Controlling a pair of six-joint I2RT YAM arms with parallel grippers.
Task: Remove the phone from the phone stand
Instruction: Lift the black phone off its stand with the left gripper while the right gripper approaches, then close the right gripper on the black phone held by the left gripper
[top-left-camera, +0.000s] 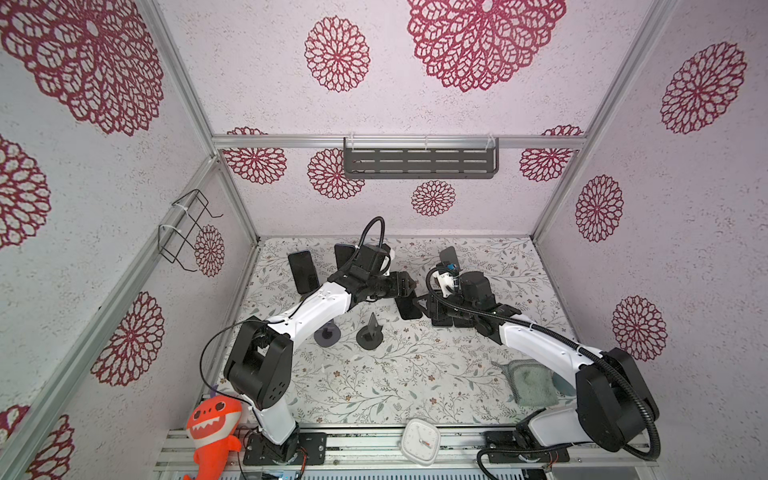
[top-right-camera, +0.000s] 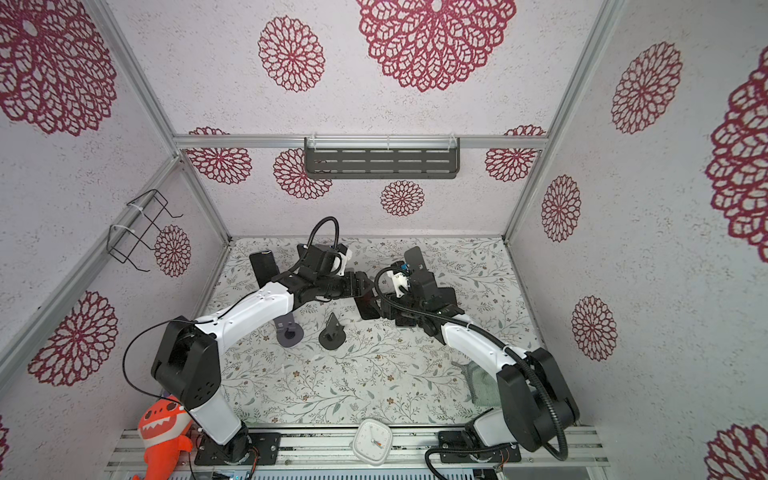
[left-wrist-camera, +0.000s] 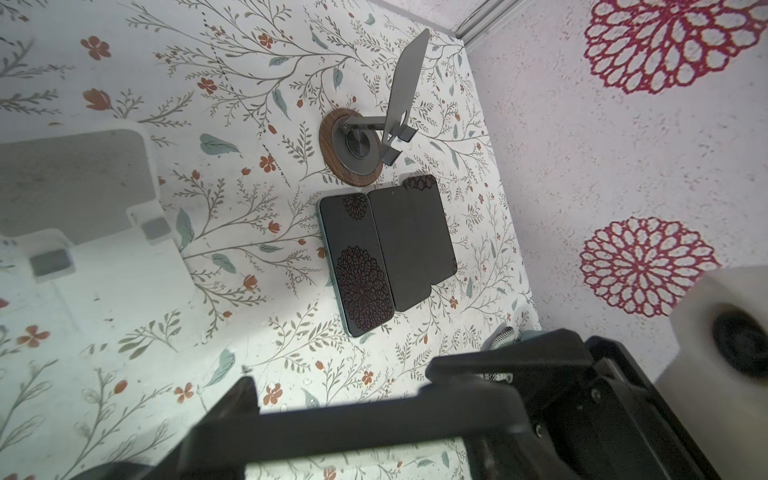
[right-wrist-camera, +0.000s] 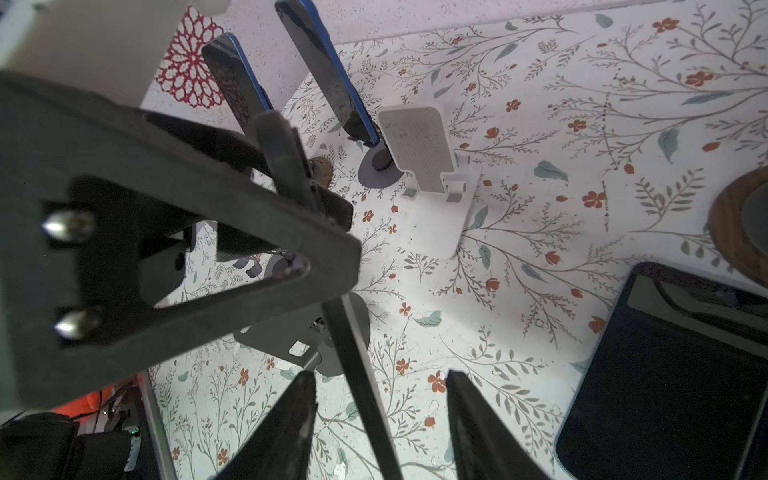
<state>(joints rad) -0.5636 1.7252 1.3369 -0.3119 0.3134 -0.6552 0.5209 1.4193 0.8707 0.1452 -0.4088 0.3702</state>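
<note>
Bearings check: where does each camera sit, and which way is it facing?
Top views: high at the front, facing down toward the back wall; left arm, right arm show.
Left wrist: looks down on three flat phones; left gripper fingers show.
Right wrist: looks past the right gripper at an edge-on phone.
Shared: both wrist views show the wood-based stand.

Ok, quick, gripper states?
Left gripper: fingers wide apart, dark bar between them; grip cannot be told.
Right gripper: open, fingers either side of the phone, not touching.
</note>
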